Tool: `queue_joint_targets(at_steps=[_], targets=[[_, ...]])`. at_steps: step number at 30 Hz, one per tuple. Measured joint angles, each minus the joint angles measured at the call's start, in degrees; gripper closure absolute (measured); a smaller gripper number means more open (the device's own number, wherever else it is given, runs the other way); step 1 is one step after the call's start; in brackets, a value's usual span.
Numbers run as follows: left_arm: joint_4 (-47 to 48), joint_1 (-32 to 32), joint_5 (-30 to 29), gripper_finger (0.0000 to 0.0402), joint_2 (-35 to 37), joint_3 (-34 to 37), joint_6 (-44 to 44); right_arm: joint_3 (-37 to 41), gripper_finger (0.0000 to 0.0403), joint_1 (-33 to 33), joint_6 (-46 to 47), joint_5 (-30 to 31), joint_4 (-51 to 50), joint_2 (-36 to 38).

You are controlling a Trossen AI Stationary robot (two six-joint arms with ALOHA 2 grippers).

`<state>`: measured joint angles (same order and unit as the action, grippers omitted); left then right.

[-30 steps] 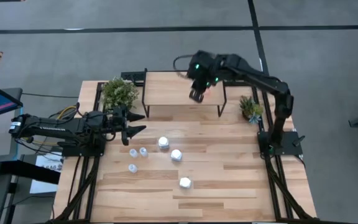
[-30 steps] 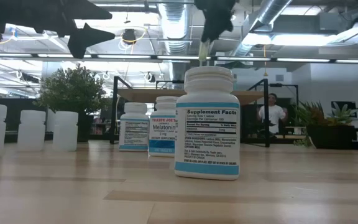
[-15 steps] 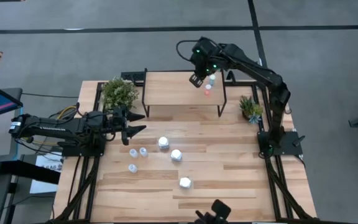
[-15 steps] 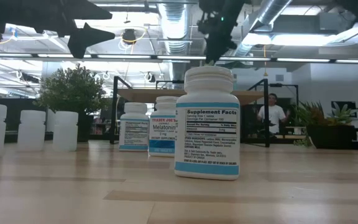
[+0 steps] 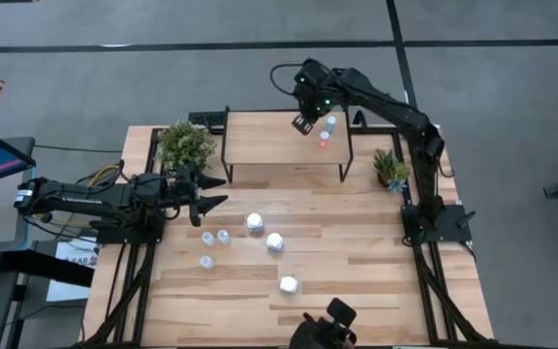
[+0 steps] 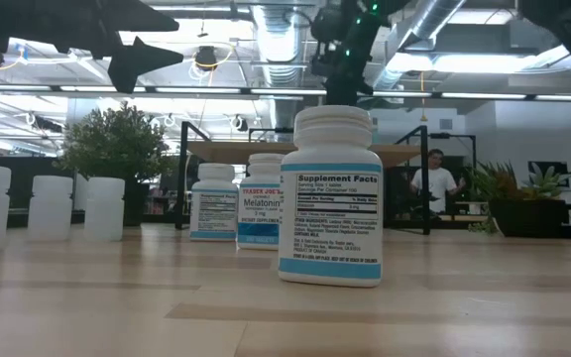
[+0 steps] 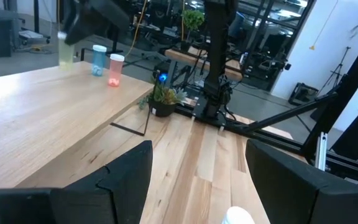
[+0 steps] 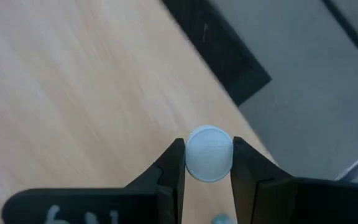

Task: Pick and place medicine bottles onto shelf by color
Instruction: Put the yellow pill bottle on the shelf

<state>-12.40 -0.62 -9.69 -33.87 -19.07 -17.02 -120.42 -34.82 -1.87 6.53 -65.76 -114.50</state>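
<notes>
Shelf (image 5: 269, 141) stands along the far edge of the desk (image 5: 356, 262), and my right gripper (image 5: 304, 123) hangs over its far right corner. From that arm's wrist view I see the fingers (image 8: 173, 163) pinched on a small bottle with a pale round cap (image 8: 208, 153), held above the shelf board. Just beside it, near the shelf's right edge, stand a blue tiny bottle (image 5: 330, 123) and a red tiny bottle (image 5: 324, 143). My left gripper (image 5: 206, 192) waits above the desk's left edge, beside the potted plant (image 5: 185, 143), fingers spread wide and holding nothing. Mid-desk, three white bottles (image 5: 275, 241) run in a diagonal toward the near edge, and three pale-blue bottles (image 5: 208, 238) cluster to their left. A smaller plant (image 5: 390, 169) sits by the right edge.
</notes>
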Motion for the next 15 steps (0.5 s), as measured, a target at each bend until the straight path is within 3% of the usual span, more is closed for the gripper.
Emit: queue_joint_targets(at_steps=[15], targets=[[0.0,0.0,0.0,0.0156,0.0,0.0,0.0,0.0,0.031,-0.2,0.3,1.3,-5.5,-1.0]])
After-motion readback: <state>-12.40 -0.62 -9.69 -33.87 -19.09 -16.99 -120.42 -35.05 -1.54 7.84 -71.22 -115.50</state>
